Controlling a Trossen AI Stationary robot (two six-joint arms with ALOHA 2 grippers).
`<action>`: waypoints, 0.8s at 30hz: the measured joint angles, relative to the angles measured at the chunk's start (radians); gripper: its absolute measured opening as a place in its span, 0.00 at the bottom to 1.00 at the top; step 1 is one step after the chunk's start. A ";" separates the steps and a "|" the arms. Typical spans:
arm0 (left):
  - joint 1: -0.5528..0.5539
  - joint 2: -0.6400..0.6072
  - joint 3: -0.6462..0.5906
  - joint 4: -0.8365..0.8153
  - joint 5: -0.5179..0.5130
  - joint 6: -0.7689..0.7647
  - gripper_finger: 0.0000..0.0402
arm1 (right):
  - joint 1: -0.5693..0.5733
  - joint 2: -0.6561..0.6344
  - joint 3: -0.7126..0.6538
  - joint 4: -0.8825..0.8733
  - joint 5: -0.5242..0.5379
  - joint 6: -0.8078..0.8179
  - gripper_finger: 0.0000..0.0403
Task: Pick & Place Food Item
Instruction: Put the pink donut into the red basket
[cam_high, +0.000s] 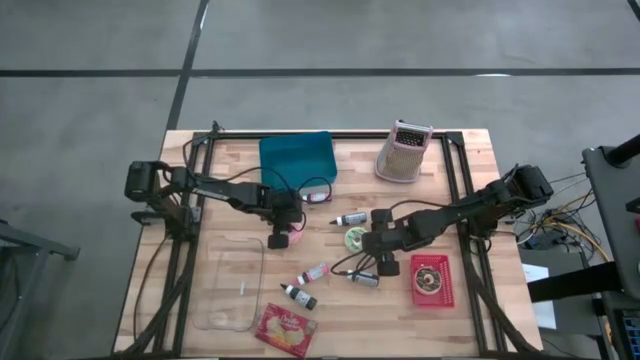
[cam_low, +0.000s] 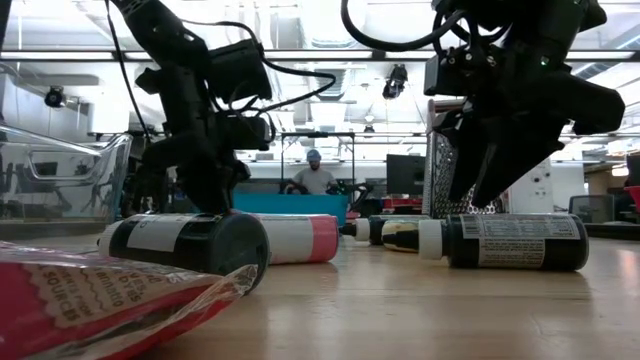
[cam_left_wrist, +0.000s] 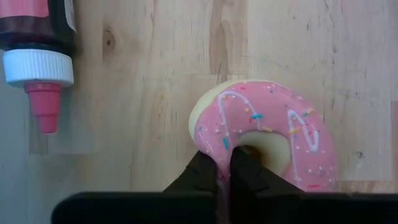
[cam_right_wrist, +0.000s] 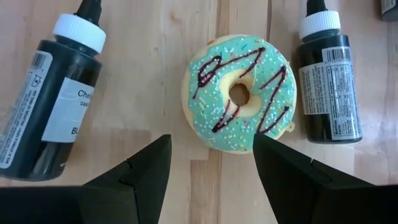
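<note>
High view: pink donut (cam_high: 279, 241) on table (cam_high: 470, 180) beside clear tray (cam_high: 232, 285).

Low view: labels unreadable, possibly blur.

Left wrist: left gripper (cam_left_wrist: 225, 167) pinched on donut's ring.

Right wrist: right gripper (cam_right_wrist: 211, 155) spread wide, empty, near teal donut (cam_right_wrist: 239, 93); bottle (cam_right_wrist: 53, 112) label began "Che".

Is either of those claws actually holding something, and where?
The left gripper pinches the pink donut through its ring. The right gripper hangs open above the green donut.

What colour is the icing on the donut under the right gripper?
Mint green with dark drizzle lines and sprinkles on the donut; the right wrist view shows it best.
</note>
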 joint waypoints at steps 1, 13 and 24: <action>-0.001 -0.005 0.000 0.004 -0.009 -0.001 0.02 | 0.000 0.000 0.000 0.002 0.000 0.003 0.56; -0.028 -0.203 -0.033 0.202 -0.126 0.005 0.02 | 0.000 0.000 -0.011 0.082 0.005 -0.009 0.56; -0.042 -0.401 -0.316 0.805 -0.191 0.025 0.01 | 0.000 0.000 -0.030 0.330 0.010 -0.068 0.56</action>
